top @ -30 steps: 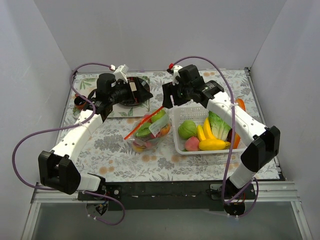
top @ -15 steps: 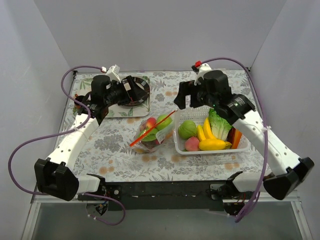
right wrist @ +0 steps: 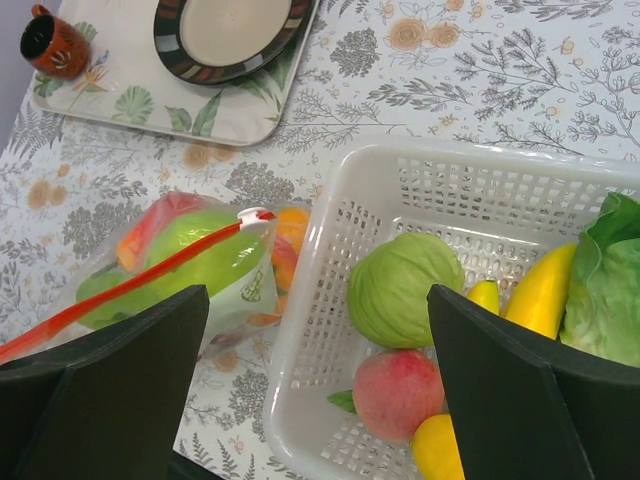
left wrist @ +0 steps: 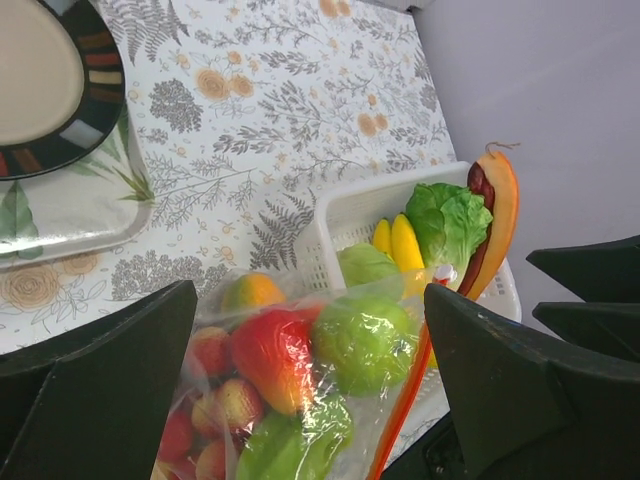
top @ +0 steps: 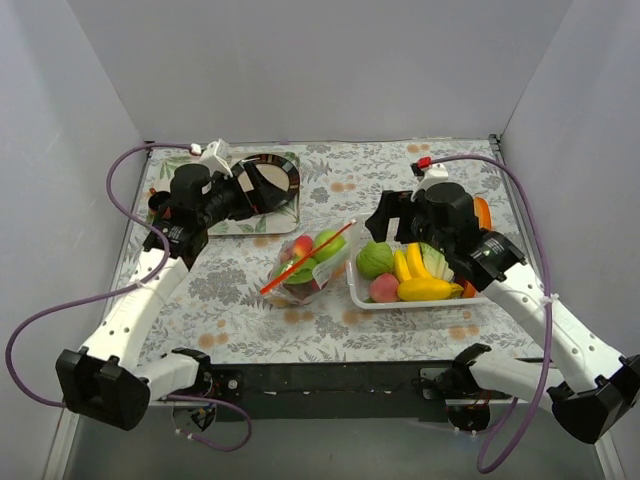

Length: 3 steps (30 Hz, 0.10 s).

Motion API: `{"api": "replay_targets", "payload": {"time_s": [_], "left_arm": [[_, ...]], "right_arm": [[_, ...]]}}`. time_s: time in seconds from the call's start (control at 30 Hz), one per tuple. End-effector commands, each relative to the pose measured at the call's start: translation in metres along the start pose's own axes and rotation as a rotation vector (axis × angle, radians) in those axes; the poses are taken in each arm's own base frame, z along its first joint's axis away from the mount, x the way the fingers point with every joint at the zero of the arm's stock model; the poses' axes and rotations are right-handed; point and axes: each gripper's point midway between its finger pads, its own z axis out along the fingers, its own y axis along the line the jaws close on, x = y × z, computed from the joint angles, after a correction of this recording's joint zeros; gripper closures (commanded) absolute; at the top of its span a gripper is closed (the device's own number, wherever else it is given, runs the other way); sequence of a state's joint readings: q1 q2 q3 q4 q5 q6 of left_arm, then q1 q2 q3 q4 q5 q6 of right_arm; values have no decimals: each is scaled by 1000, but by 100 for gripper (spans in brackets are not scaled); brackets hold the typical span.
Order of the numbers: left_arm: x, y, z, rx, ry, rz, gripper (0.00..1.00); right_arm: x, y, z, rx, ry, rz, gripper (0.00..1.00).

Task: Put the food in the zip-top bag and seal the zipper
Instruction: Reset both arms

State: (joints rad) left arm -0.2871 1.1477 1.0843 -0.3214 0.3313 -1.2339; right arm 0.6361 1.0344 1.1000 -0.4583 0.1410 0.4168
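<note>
Food (right wrist: 405,288) fills one zip-top bag (top: 300,270) and one white basket (right wrist: 450,170); jaws of left gripper (left wrist: 310,320) and right gripper (right wrist: 318,320) gape, empty.

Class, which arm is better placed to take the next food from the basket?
Right: the right gripper, open, hangs at the basket near the cabbage; the left gripper sits beyond the bag.

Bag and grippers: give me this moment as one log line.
left gripper open, empty | right gripper open, empty | bag holds food | zipper seal unclear | basket holds food
</note>
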Motion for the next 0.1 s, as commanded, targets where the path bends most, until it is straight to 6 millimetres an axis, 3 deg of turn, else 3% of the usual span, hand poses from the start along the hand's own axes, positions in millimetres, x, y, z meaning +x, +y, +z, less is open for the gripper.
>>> {"api": "replay_targets", "payload": {"time_s": [0.0, 0.07], "left_arm": [[-14, -3, -14, -6, -83, 46, 2], [-21, -1, -17, -27, -122, 48, 2]], "right_arm": [[-27, 6, -6, -19, -119, 27, 1], [-27, 7, -5, -22, -118, 28, 1]]}}
